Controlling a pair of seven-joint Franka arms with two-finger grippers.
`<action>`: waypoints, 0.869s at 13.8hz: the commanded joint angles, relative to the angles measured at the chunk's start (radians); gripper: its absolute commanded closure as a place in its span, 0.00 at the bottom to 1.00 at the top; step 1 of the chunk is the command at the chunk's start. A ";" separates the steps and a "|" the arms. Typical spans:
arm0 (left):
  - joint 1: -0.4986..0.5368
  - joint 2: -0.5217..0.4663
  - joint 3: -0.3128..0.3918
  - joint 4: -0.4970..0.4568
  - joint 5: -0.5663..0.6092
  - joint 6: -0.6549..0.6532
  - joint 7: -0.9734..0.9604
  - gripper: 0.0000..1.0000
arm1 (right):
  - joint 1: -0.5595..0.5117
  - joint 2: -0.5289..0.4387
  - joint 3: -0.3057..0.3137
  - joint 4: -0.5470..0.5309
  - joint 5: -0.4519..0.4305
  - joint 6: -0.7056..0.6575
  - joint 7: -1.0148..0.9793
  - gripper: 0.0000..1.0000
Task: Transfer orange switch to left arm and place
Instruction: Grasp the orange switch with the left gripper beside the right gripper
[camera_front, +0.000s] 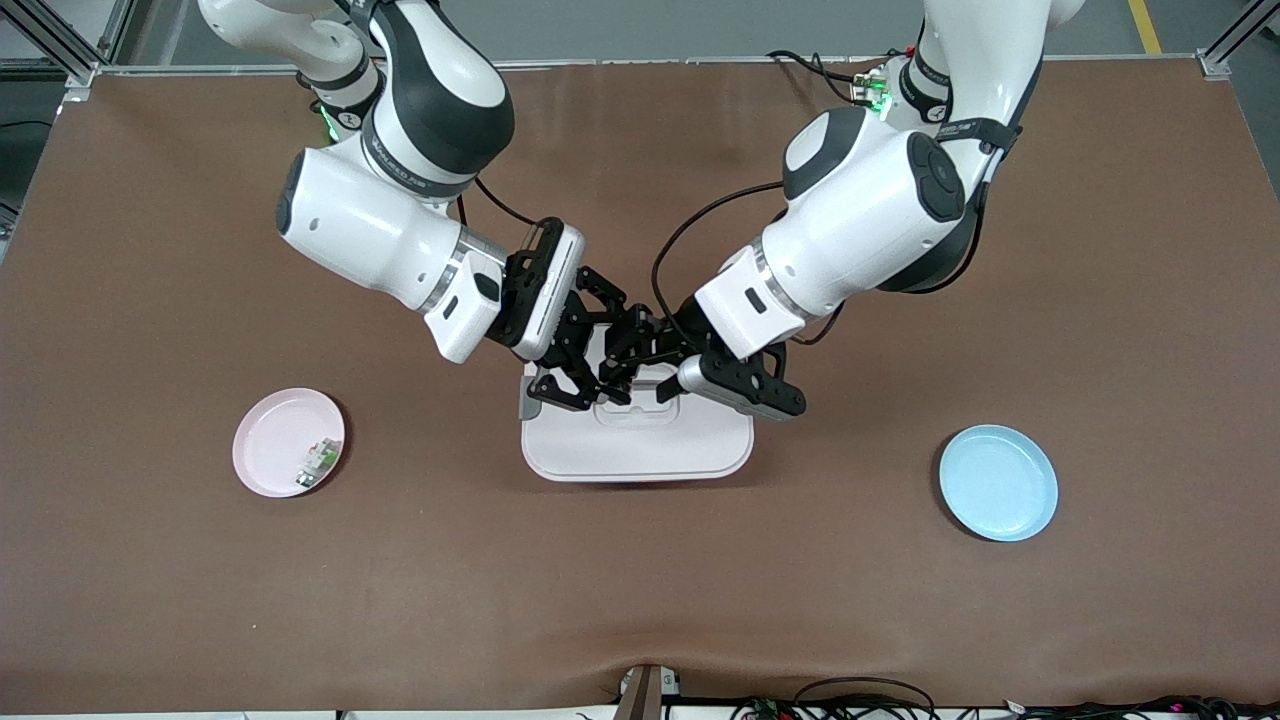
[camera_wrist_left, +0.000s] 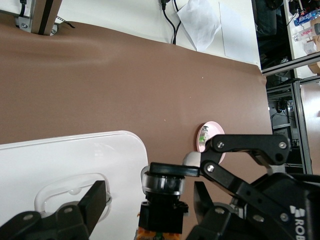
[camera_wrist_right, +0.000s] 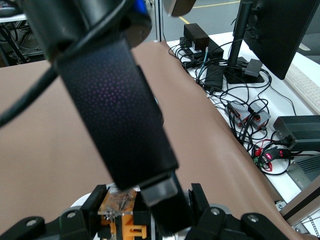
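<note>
I see the right gripper clamped on the orange switch, black-bodied, orange-ended, over the box; left gripper part-open around it.

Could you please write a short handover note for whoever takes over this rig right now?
Right claw: shut on the orange switch, over the box.
Left claw: open around the switch, not visibly clamped, also over the box.
Pink plate toward the right arm's end holds a small white-and-green part; blue plate toward the left arm's end.
Done: switch lifted, brought mid-table.
Left: finish handover, probably carry it to the blue plate.
</note>
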 joint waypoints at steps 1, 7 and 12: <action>-0.012 0.003 0.010 0.025 0.021 -0.007 -0.016 0.23 | 0.017 0.017 -0.018 0.041 -0.014 -0.001 0.039 0.87; -0.011 -0.006 0.009 0.025 0.021 -0.010 -0.017 0.74 | 0.017 0.020 -0.018 0.045 -0.014 -0.001 0.039 0.86; -0.009 -0.015 0.004 0.023 0.020 -0.010 -0.017 1.00 | 0.017 0.020 -0.020 0.046 -0.014 -0.001 0.039 0.85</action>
